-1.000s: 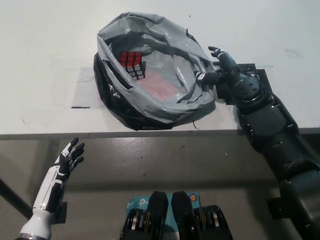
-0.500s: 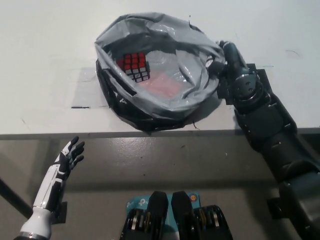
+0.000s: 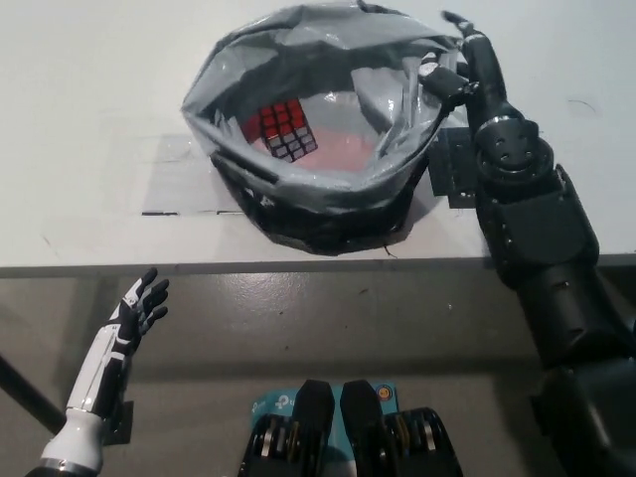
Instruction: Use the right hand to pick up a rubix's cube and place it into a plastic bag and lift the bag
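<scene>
No lettering I can read anywhere, not even on the teal patch at six o'clock by my feet. My white left hand (image 3: 142, 303) idles at about seven o'clock, below the table edge (image 3: 119, 266), fingers spread and holding nothing. Up on the table, around twelve o'clock, the grey plastic bag (image 3: 328, 179) stands open-mouthed with the rubix's cube (image 3: 282, 129) inside it, red face up, sitting beside a pinkish patch on the bag's floor. At one o'clock my black right hand (image 3: 459, 75) grips the bag's right rim, as far as I can make out through the crumpled film. Compared with half a second ago, that rim sits higher and the bag stands taller, with the cube shifted slightly toward the middle.
</scene>
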### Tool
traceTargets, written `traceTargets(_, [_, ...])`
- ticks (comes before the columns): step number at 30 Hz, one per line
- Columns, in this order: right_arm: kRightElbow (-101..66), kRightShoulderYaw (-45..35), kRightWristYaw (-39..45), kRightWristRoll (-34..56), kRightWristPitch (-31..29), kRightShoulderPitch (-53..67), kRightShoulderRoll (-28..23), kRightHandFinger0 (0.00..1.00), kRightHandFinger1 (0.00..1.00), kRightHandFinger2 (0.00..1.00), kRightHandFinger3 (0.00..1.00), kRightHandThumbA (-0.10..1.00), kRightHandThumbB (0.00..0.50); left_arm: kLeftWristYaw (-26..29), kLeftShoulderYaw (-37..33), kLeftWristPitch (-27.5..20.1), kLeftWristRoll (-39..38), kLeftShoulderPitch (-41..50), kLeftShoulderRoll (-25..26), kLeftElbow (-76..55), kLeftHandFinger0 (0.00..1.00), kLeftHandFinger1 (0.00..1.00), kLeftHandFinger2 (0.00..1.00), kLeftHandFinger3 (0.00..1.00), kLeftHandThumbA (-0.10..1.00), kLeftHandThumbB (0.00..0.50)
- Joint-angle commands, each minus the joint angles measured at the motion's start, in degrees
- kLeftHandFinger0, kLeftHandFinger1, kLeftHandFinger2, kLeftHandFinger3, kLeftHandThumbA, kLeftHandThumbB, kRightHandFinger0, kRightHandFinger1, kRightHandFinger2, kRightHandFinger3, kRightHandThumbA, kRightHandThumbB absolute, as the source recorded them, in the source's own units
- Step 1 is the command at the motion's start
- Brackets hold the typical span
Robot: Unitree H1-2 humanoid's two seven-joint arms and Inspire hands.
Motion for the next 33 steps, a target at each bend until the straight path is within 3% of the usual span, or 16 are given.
traceTargets(1, [-13.09, -22.31, 0.55, 32.06, 14.51, -12.29, 6.38, 0.0, 0.16, 0.75, 1.0, -0.1, 0.087, -0.38, 0.08, -0.19, 0.18, -0.97, 1.05, -1.64, 1.0, 1.0, 1.0, 1.0, 1.0, 0.17])
traceTargets(4, [-13.42, -25.33, -1.52, 35.33, 16.2, -15.87, 7.1, 0.0, 0.12, 0.71, 1.0, -0.1, 0.089, -0.38, 0.05, -0.04, 0.24, -1.12, 1.06, -1.65, 1.0, 1.0, 1.0, 1.0, 1.0, 0.176])
traceTargets(5, [-13.38, -26.04, -2.06, 35.96, 16.46, -17.03, 7.27, 0.0, 0.16, 0.73, 1.0, -0.1, 0.134, -0.35, 0.05, 0.0, 0.27, -1.2, 1.04, -1.63, 1.0, 1.0, 1.0, 1.0, 1.0, 0.174])
traceTargets(7, [-12.24, -27.94, -3.66, 37.59, 16.46, -20.68, 7.62, 0.0, 0.07, 0.69, 1.0, -0.1, 0.096, -0.31, 0.03, -0.06, 0.34, -1.27, 1.01, -1.61, 1.0, 1.0, 1.0, 1.0, 1.0, 0.172])
traceTargets(11, [-7.56, -31.61, -6.49, 39.0, 16.32, -28.33, 7.73, 0.0, 0.08, 0.75, 1.0, -0.1, 0.067, -0.27, 0.06, -0.24, -0.03, -1.24, 0.7, -1.33, 0.99, 1.0, 1.0, 1.0, 1.0, 0.175])
traceTargets(15, [-3.09, -32.19, -6.5, 37.09, 14.15, -33.98, 6.87, 0.0, 0.06, 0.68, 1.0, -0.1, 0.059, -0.41, -0.03, -0.58, -0.18, -1.41, 0.59, -0.99, 0.99, 1.0, 1.0, 1.0, 1.0, 0.182])
traceTargets(18, [-0.32, -33.73, -6.9, 37.85, 13.85, -37.82, 6.29, 0.0, 0.11, 0.75, 1.0, -0.1, 0.026, -0.42, -0.02, -0.51, -0.17, -1.43, 0.64, -1.09, 0.99, 1.0, 1.0, 1.0, 1.0, 0.188])
traceTargets(20, [1.6, -34.92, -6.87, 38.48, 13.06, -40.93, 5.8, 0.0, 0.17, 0.79, 1.0, -0.1, 0.022, -0.33, 0.03, -0.26, 0.01, -1.44, 0.72, -1.2, 0.99, 1.0, 1.0, 1.0, 1.0, 0.182])
traceTargets(24, [3.69, -35.28, -6.23, 38.12, 13.11, -45.68, 4.48, 0.0, 0.17, 0.77, 1.0, -0.1, 0.025, -0.04, 0.01, 0.24, 0.57, -1.51, 0.71, -1.66, 0.99, 1.0, 1.0, 1.0, 1.0, 0.162])
traceTargets(30, [5.64, -36.96, -7.91, 38.74, 13.34, -51.55, 2.95, 0.0, 0.14, 0.69, 1.0, -0.1, 0.026, -0.22, -0.01, -0.18, 0.3, -1.47, 0.67, -1.41, 0.98, 1.0, 1.0, 1.0, 1.0, 0.155])
traceTargets(33, [6.72, -37.53, -8.29, 38.83, 12.71, -53.46, 2.34, 0.0, 0.07, 0.66, 1.0, -0.1, 0.024, -0.16, 0.02, -0.29, 0.28, -1.58, 0.59, -1.29, 0.98, 1.0, 1.0, 1.0, 1.0, 0.151])
